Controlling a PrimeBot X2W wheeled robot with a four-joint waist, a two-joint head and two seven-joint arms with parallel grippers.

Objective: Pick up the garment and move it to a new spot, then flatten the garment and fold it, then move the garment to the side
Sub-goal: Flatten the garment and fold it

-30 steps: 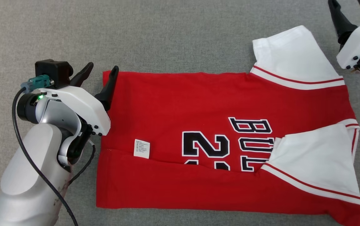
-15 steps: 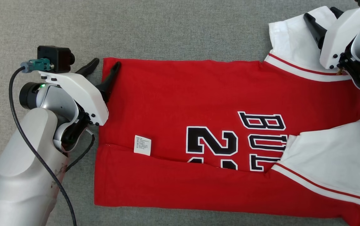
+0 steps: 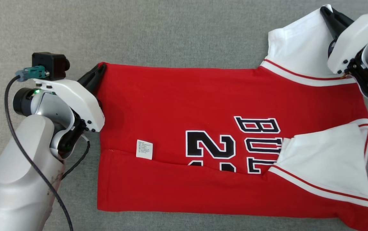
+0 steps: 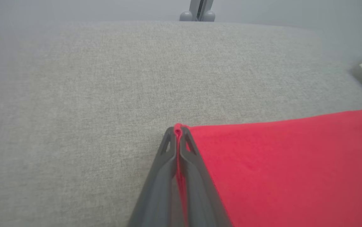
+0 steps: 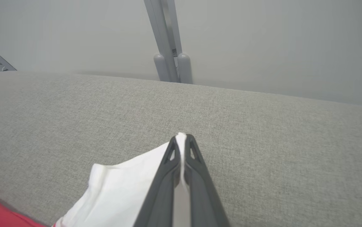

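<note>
Nearest the robot, the garment's [image 3: 203, 102] near long edge is turned up as a red flap [image 3: 187, 189] that covers the lower part of the lettering [image 3: 235, 144]. A white label [image 3: 144, 149] sits at the fold line, and the near sleeve [image 3: 325, 160] is folded inward.

The garment lies flat on the grey desk [image 3: 171, 29], well short of the desk's far edge. Its long axis runs left to right.

At the far left hem corner, the left gripper [image 3: 98, 69] is clamped on red cloth, which shows between its closed tips in the left wrist view. At the far right, the right gripper [image 3: 324, 11] is pinched on the tip of the white far sleeve [image 3: 299, 48].

Assessment: both grips sit on the far long edge, one at each end, and the rest of the garment lies on the robot's side of them. The next fold would probably draw that edge toward the robot across the long axis. The sleeve grip reaches farther than the hem grip, so uneven travel could skew the fold.
</note>
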